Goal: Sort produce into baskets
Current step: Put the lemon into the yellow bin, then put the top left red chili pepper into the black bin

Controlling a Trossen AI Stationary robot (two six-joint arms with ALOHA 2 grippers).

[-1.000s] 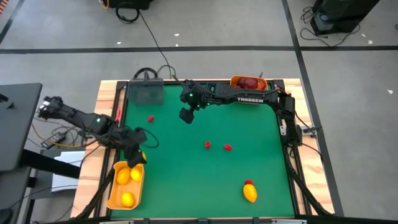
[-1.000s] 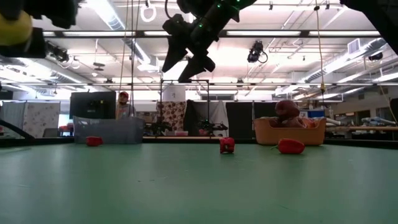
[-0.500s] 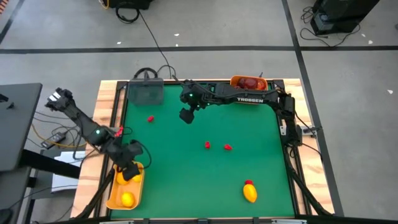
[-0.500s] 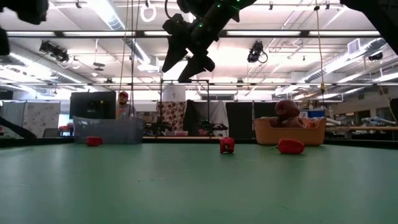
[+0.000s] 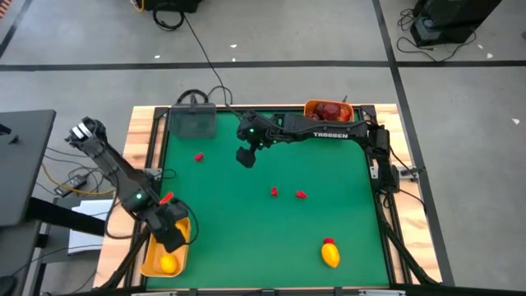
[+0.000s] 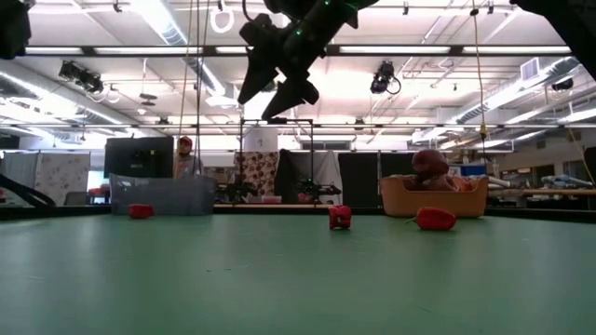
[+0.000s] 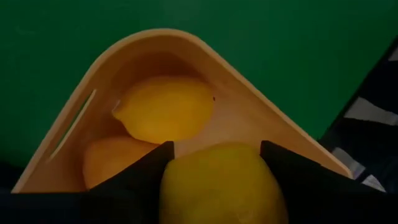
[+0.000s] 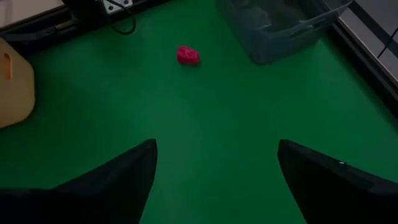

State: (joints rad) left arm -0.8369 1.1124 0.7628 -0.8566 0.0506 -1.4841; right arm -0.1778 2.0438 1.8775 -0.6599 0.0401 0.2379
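Note:
My left gripper (image 5: 170, 232) is over the orange basket (image 5: 153, 261) at the table's near left corner, opening to let go of a yellow lemon (image 7: 219, 183). Three more lemons (image 7: 165, 109) lie in that basket below it. My right gripper (image 5: 245, 156) hangs open above the far middle of the green table, with nothing between its fingers (image 8: 106, 186). Three small red bits (image 5: 199, 156) (image 5: 274, 191) (image 5: 301, 195) lie on the table. Another lemon (image 5: 330, 256) with a red bit against it lies at the near right. My left gripper is loosening its hold on the lemon between its two fingers (image 7: 140, 177), one on each of the lemon's sides (image 7: 174, 180). The fingers point steeply down into the basket. The lemon sits above the three lemons in the basket; I cannot tell whether it touches them.
A second orange basket (image 5: 329, 109) with dark red fruit stands at the far right edge. A dark grey tray (image 5: 192, 123) stands at the far left. The table's middle and near parts are mostly bare green surface. A person shows far behind the table in the low view.
My left gripper has swung toward the table's near edge and sunk, carrying the lemon from beside the orange basket's far end to over its inside. It has turned as it went. The lemon has left the low view's top left corner.

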